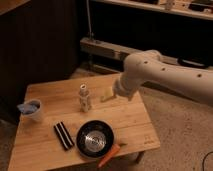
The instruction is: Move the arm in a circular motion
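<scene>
The arm [165, 72] is a thick cream-white tube dotted with small dark holes. It reaches in from the right edge and bends down over the back right part of the wooden table [45, 142]. The gripper [106, 96] is the pale yellowish tip at its end. It hangs well above the table top, to the right of a small pale upright figure [84, 97] and apart from it. Nothing shows in the gripper.
A white cup with blue cloth [31, 109] stands at the table's left. A black striped block [63, 134], a dark round pan [95, 138] and an orange carrot [109, 154] lie along the front. A dark cabinet and low shelf stand behind.
</scene>
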Robot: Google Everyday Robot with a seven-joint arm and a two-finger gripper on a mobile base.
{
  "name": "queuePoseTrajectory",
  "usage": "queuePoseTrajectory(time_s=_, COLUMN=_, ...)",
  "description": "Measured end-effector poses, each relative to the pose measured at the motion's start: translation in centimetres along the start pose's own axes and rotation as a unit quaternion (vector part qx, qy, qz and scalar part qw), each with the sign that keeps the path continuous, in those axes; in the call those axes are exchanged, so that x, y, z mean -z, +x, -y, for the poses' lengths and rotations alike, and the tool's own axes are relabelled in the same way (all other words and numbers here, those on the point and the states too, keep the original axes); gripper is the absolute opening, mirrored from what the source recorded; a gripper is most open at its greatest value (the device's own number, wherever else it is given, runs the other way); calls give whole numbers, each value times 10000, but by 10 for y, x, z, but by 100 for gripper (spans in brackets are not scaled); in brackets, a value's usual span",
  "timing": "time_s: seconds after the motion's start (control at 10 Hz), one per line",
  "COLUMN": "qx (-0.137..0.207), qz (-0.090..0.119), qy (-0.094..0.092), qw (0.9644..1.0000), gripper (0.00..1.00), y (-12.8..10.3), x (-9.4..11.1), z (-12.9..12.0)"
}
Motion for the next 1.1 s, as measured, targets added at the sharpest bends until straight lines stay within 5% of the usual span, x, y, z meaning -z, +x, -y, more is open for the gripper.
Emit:
queuePoseTrajectory(time_s=0.3, qx=674, qz=-397, qy=-161, qw=9968, gripper=80, y=-16, x=-44, z=-74)
queuePoseTrajectory(time_s=0.6, qx=1502, qz=-371, qy=-204, qw=9877, gripper=80, y=-53, x=-58, z=-136)
queuePoseTrajectory(time_s=1.1, qx=2558, qz=159, qy=166, qw=9664, gripper=80, y=-127, x=-8, z=-186)
